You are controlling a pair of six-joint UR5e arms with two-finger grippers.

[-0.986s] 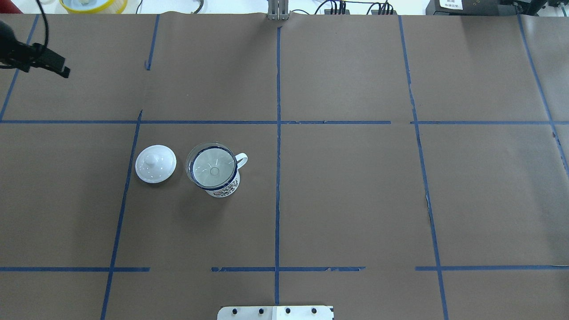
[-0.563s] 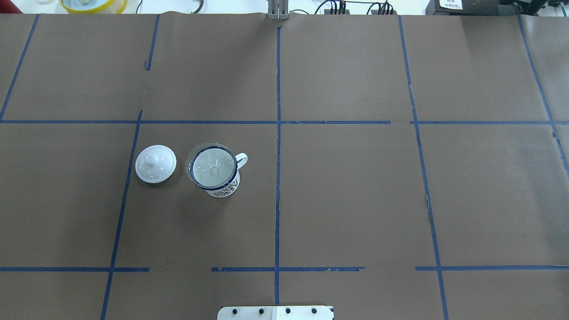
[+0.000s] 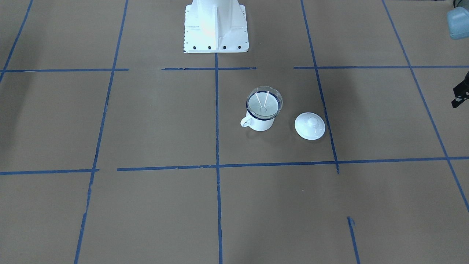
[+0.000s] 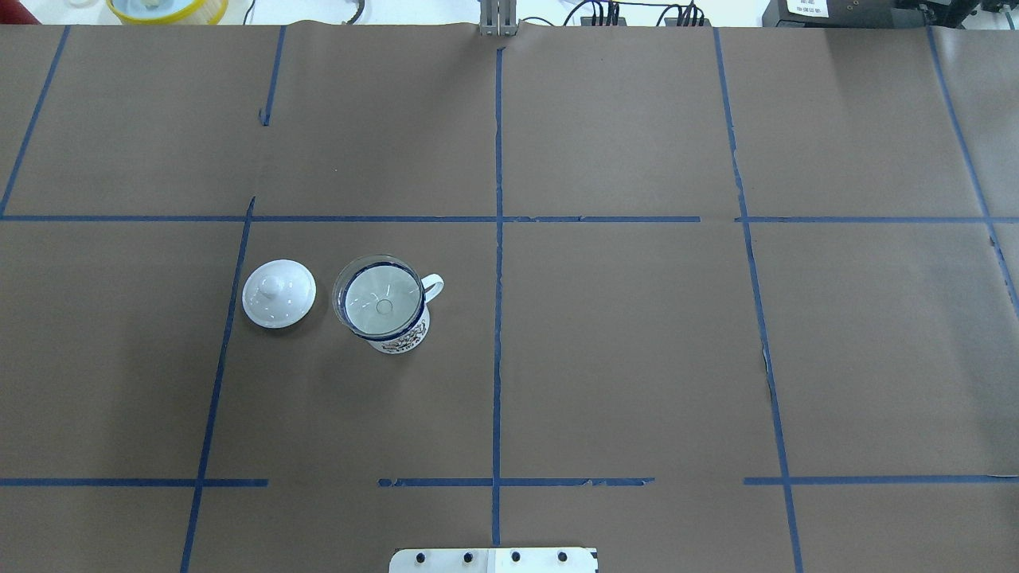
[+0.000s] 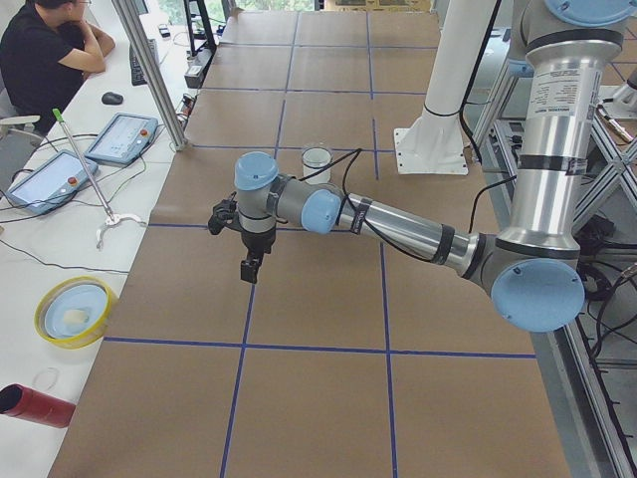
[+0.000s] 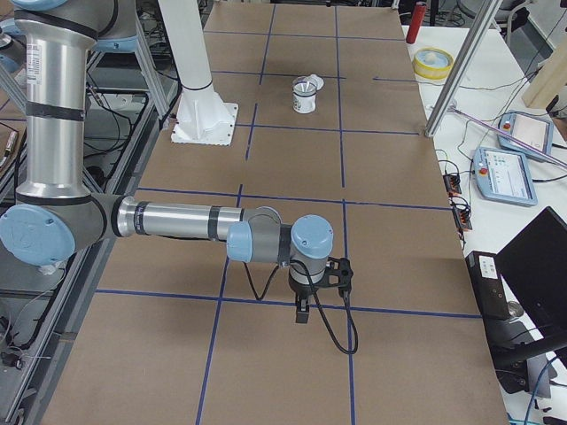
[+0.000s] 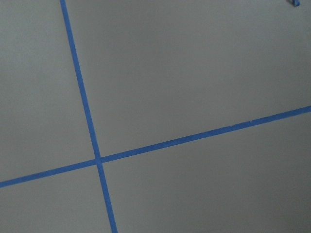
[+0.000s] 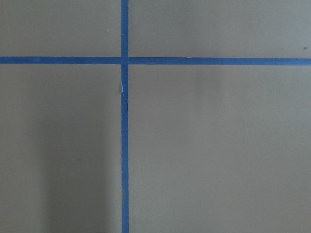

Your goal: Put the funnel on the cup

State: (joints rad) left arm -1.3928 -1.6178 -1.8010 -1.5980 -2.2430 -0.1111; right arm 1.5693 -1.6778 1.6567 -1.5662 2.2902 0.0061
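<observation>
The clear funnel (image 4: 380, 296) sits in the mouth of the white mug with a blue rim (image 4: 404, 339), stem down, left of the table's middle. Both also show in the front view, funnel (image 3: 264, 102) on cup (image 3: 261, 124). Neither gripper is near them. My left gripper (image 3: 460, 96) hangs far off at the table's left end, also in the left side view (image 5: 248, 269); it is open. My right gripper (image 6: 302, 312) hangs at the table's right end, seen only from the side; it is open.
A round white knobbed lid (image 4: 279, 293) lies on the table just left of the mug. The robot's white base (image 3: 215, 27) stands at the near edge. A yellow bowl (image 5: 72, 311), tablets and a seated person are beyond the table's far edge.
My left gripper, at the overhead view's upper left edge a second ago, has moved out of that view. Funnel, mug and lid have not moved.
</observation>
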